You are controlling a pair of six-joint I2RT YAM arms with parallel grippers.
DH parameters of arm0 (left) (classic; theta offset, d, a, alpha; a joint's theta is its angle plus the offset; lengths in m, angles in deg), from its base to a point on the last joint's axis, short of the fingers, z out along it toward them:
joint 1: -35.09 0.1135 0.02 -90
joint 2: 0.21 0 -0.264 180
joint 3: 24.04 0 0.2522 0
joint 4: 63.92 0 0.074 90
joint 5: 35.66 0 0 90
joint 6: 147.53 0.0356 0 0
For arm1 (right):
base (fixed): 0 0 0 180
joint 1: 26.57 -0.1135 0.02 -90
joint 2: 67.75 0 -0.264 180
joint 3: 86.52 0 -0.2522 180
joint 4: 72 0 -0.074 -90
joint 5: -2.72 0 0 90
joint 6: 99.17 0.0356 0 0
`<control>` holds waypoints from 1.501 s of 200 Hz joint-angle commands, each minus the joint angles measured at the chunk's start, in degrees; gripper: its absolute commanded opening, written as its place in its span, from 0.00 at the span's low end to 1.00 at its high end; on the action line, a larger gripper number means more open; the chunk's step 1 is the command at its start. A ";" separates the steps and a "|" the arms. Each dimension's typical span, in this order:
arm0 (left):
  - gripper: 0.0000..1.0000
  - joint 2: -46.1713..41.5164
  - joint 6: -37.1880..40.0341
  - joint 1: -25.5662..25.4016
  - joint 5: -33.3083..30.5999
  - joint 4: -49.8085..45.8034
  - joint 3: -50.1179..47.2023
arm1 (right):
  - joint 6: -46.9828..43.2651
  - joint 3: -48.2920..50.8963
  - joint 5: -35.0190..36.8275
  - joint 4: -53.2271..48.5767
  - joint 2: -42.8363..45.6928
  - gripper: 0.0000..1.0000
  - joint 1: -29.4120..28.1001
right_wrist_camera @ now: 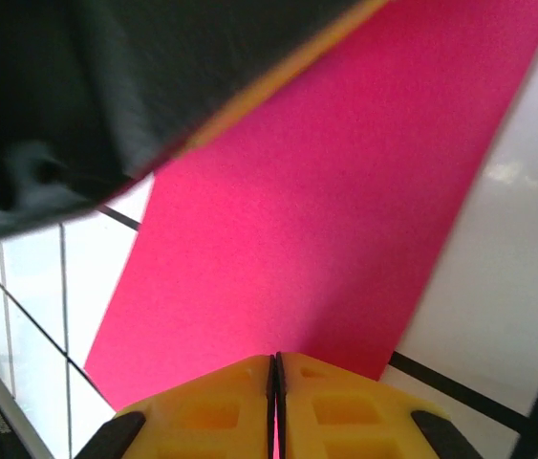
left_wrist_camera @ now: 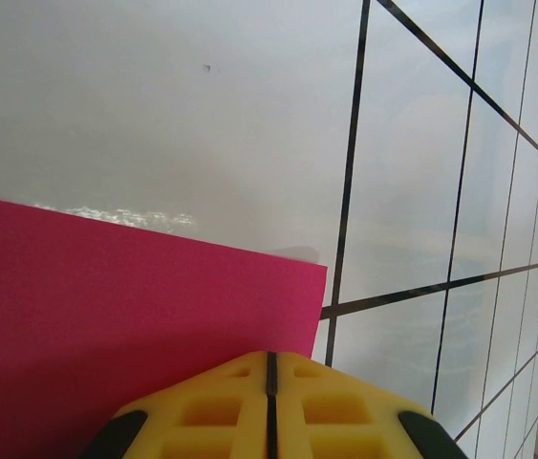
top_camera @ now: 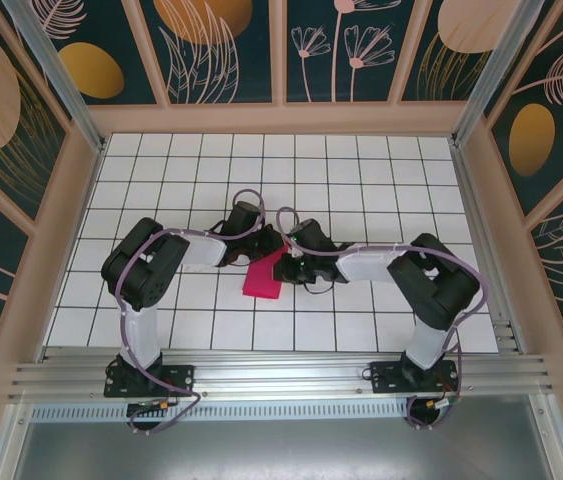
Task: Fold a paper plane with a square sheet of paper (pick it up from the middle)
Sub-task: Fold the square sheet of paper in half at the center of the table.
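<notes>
Left claw: jaws pressed together, pinching the edge of pink paper.
Right claw: jaws closed tight on the same paper's edge.
Place of pink paper: centre of top frame, between both claws.

Both arms fold inward, wrists low. Left gripper and right gripper meet, jaws clamped on pink paper.

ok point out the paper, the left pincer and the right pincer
paper (top_camera: 261,280): top view, middle of the pink sheet
left pincer (left_wrist_camera: 270,368): left wrist view, seam between its yellow tips
right pincer (right_wrist_camera: 275,368): right wrist view, seam between its yellow tips
</notes>
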 commanded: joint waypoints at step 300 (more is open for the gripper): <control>0.19 -13.53 -2.16 -1.53 0.13 2.60 -8.28 | -3.70 5.68 3.67 -1.43 18.60 0.16 10.54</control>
